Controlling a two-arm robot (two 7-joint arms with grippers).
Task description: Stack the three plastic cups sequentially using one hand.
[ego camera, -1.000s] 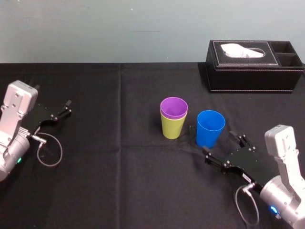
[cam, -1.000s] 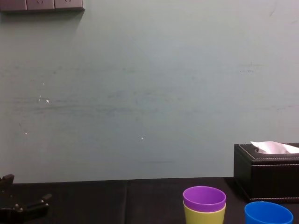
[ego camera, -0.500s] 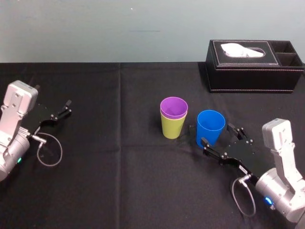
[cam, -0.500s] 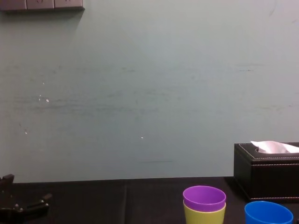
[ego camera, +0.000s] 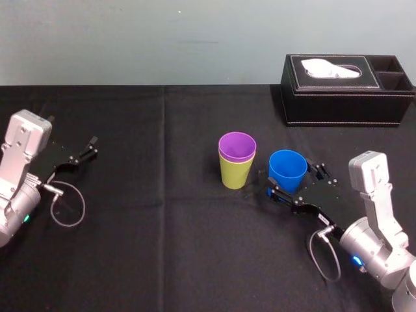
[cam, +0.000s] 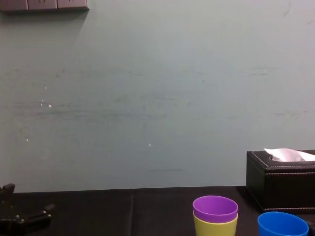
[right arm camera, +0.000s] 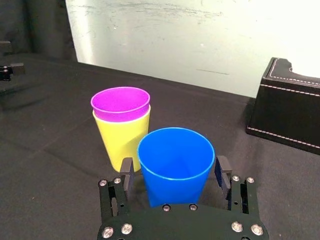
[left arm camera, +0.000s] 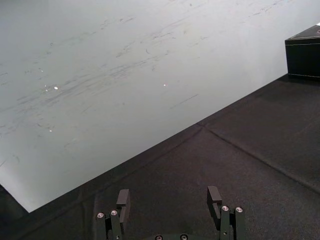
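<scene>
Right gripper has advanced, fingers apart around blue cup, grasp-ready; purple cup in yellow-green cup at 9 o'clock; left gripper idle, spread.

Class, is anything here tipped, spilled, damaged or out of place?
Nothing stands out. The purple cup sits straight in the yellow-green cup; the blue cup stands upright between the open fingers of the right tool; the left tool is parked far left.

Right hand spread wide, left hand parked
</scene>
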